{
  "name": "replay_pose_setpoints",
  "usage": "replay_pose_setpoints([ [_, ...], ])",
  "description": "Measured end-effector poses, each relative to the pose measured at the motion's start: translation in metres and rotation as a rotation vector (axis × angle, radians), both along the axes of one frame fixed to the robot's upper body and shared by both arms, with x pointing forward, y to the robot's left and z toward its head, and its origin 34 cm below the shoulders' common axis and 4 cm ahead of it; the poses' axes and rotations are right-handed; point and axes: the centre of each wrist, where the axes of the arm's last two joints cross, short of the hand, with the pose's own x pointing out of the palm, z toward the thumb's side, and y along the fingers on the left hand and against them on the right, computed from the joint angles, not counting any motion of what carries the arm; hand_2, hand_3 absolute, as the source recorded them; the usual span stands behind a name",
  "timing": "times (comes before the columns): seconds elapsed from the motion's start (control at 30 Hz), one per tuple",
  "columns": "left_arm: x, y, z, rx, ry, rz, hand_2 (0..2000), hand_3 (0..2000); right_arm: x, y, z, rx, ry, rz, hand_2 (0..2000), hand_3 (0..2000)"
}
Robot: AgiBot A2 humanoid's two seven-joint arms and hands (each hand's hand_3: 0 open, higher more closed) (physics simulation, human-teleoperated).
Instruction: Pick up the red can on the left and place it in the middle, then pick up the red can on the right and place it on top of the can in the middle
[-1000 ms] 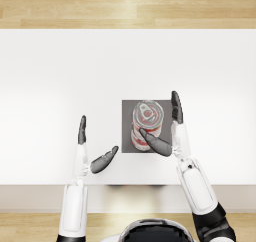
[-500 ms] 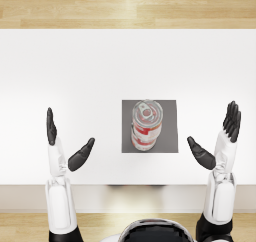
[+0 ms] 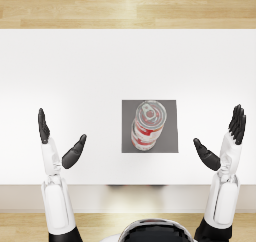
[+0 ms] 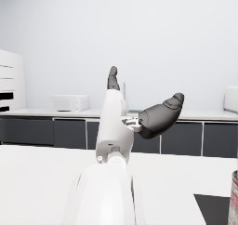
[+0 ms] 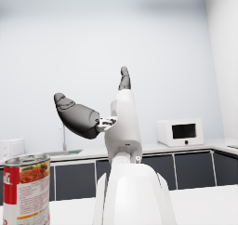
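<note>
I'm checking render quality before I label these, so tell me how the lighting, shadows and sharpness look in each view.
Head view: soft, even light, the white table nearly washed out, no strong shadows; the stacked cans on the grey mat look slightly soft. Left wrist view: the left hand is fairly sharp, the background hazy. Right wrist view: the right hand is clear, the wall evenly lit without glare.

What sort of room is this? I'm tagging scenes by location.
Probably a rendered kitchen: a white microwave sits on a counter over dark cabinet fronts, and stacked red food cans stand on a white table.
</note>
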Motion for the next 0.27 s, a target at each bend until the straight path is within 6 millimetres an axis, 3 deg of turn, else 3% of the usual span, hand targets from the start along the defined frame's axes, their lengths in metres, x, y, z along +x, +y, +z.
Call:
replay_pose_setpoints([
  [0.27, 0.0000, 0.0001, -0.0002, 0.000, 0.001, 0.000, 0, 0, 0.0001, -0.0002, -0.0004, 0.000, 0.001, 0.000, 0, 0],
])
